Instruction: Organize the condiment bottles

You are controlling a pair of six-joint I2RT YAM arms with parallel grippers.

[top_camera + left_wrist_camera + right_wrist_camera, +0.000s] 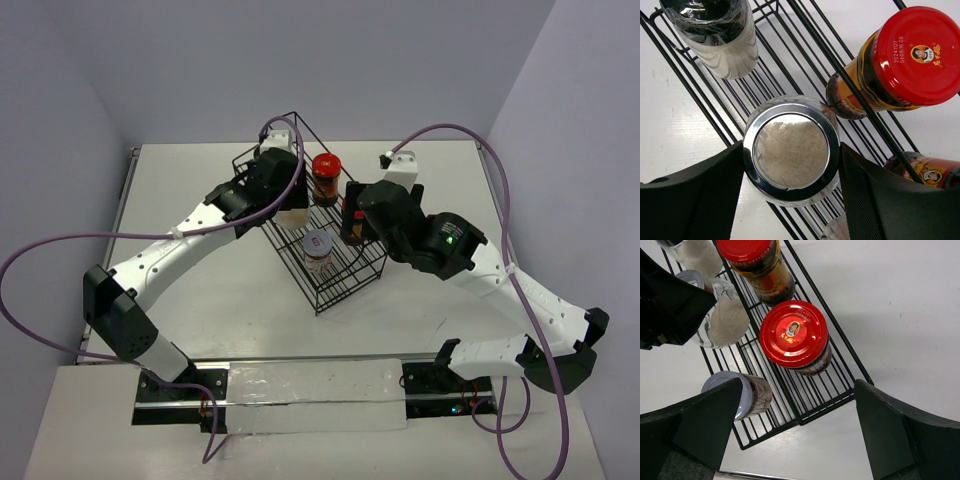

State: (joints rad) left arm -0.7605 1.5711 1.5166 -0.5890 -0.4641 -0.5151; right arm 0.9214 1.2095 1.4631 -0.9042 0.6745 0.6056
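My left gripper (791,150) is shut on the clear jar with pale contents and a chrome-rimmed lid (791,146), holding it over the wires of the black wire rack (335,275). In the rack stand a red-lidded jar (912,55), a second red-lidded jar (794,335), a clear black-capped jar (715,35) and a white-lidded jar (735,392). My right gripper (800,425) is open and empty, its fingers spread wide above the second red-lidded jar. From the top view the left gripper (290,205) is at the rack's left side and the right gripper (352,222) at its right side.
The rack stands slantwise in the middle of the white table (200,290). A purple cable (500,170) loops over each arm. A metal rail (310,385) runs along the table's near edge.
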